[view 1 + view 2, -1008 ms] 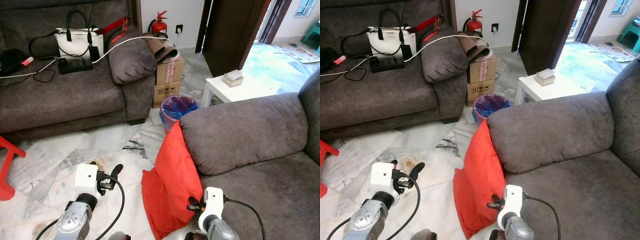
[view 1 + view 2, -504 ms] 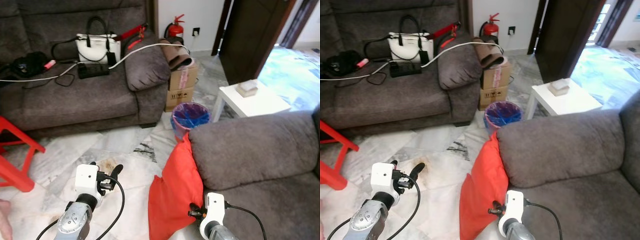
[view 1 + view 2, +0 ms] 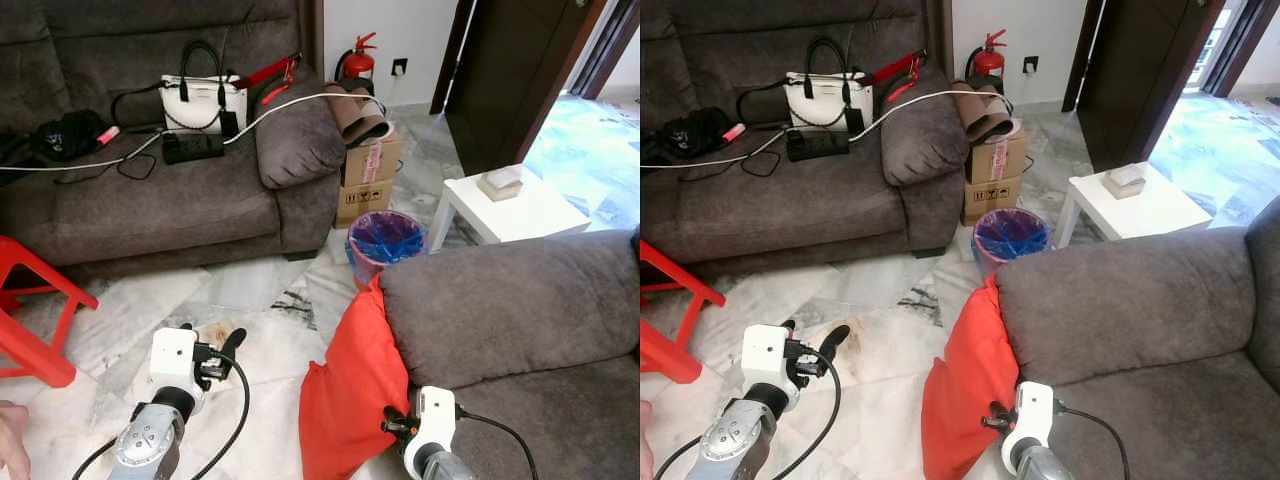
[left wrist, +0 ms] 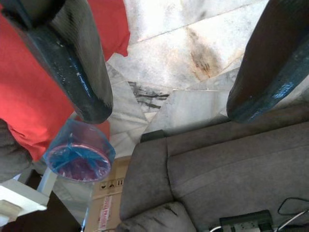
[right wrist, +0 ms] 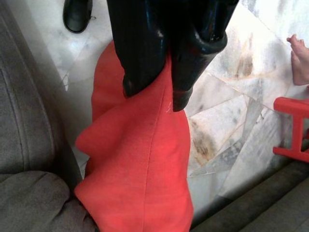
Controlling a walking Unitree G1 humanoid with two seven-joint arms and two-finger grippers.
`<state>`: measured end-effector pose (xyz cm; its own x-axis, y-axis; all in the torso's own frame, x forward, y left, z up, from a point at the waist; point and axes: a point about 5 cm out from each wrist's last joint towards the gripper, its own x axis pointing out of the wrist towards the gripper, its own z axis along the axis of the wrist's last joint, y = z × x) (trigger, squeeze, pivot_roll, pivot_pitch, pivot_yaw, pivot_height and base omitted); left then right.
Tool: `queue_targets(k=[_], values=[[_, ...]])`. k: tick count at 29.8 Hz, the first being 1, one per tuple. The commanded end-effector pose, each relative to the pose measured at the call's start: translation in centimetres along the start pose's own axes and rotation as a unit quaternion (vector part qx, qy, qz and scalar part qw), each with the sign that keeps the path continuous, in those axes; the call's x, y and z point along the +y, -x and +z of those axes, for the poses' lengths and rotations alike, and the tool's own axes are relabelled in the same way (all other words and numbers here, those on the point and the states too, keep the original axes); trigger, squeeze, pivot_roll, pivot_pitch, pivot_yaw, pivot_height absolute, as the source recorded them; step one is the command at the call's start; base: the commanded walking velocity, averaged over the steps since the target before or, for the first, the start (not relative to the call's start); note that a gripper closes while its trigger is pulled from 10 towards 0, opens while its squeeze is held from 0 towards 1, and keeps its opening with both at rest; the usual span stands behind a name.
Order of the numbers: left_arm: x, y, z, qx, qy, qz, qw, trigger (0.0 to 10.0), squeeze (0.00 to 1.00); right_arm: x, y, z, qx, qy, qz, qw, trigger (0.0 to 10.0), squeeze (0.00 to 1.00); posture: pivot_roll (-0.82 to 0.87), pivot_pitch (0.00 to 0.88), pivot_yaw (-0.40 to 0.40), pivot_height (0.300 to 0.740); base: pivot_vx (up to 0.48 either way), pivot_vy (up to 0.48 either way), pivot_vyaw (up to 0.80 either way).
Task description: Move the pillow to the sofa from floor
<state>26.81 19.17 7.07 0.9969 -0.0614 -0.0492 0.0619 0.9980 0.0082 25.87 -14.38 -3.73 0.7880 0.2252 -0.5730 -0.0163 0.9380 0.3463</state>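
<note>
Two sofas, marble floor (image 3: 150, 300) | right end effector (image 5: 166, 89) pinching red pillow (image 3: 355, 390) (leaning on sofa (image 3: 500, 310)) | left end effector (image 4: 166, 63) spread

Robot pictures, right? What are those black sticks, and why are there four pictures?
It is a walking robot with two arms. The two wide pictures come from cameras in its head, looking down at the room. The other two come from cameras on its wrists. The black sticks are its fingers. The right gripper is pinching the edge of a red pillow, which leans against the arm of a grey sofa with its bottom on the marble floor. The left gripper is open and holds nothing. Further back are a blue-lined bin, cardboard boxes, a white side table and a second sofa with a white handbag.
</note>
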Motion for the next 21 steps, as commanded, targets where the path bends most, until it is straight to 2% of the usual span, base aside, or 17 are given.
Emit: queue_targets(k=[1,2,14,21], values=[[0.2,0.3,-0.5,0.007,0.001,0.004,1.0,10.0,0.0,0.1,-0.1,0.6,-0.015,0.004,0.003,1.0,10.0,0.0,0.24,0.127,0.01,0.74,0.0,0.0,0.0],[0.2,0.3,-0.5,0.007,0.002,0.004,1.0,10.0,0.0,0.2,-0.1,0.6,-0.016,0.005,0.003,1.0,10.0,0.0,0.24,0.126,0.01,0.74,0.0,0.0,0.0],[0.2,0.3,-0.4,0.004,0.002,0.004,1.0,10.0,0.0,0.5,-0.3,1.1,-0.029,0.016,0.011,0.999,10.0,0.0,0.24,0.127,0.011,0.74,0.0,0.0,-0.8],[0.2,0.3,-0.3,0.003,0.003,0.005,1.0,10.0,0.0,0.6,-0.4,1.6,-0.038,0.017,0.011,0.999,10.0,0.0,0.24,0.128,0.009,0.74,0.0,0.0,0.0]])
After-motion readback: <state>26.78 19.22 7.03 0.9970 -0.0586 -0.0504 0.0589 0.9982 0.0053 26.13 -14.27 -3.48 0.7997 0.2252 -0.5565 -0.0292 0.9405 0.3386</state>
